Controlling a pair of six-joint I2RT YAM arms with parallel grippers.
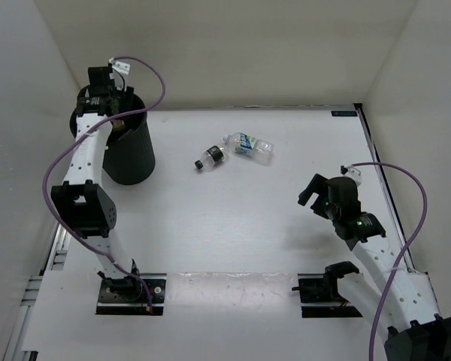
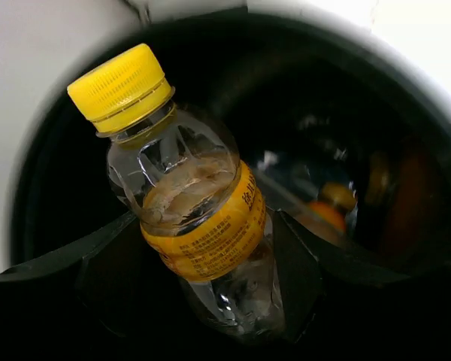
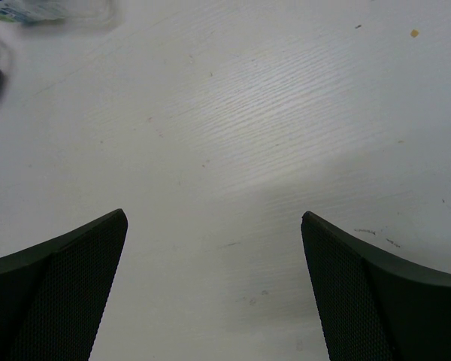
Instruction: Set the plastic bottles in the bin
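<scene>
My left gripper (image 1: 105, 96) hangs over the mouth of the black bin (image 1: 129, 154), shut on a clear plastic bottle (image 2: 195, 218) with a yellow cap and yellow label. In the left wrist view the bottle's lower body sits between the fingers (image 2: 304, 259) and its cap points up left, with the bin's dark inside (image 2: 323, 105) behind it. Two more bottles lie on the table: a black-capped one (image 1: 210, 158) and a blue-white labelled one (image 1: 249, 146). My right gripper (image 1: 316, 197) hovers open over bare table to their lower right, nothing between its fingers (image 3: 361, 301).
Orange and dark shapes (image 2: 327, 214) lie at the bottom of the bin. The labelled bottle (image 3: 52, 9) shows at the top left of the right wrist view. White walls enclose the table on the left, back and right.
</scene>
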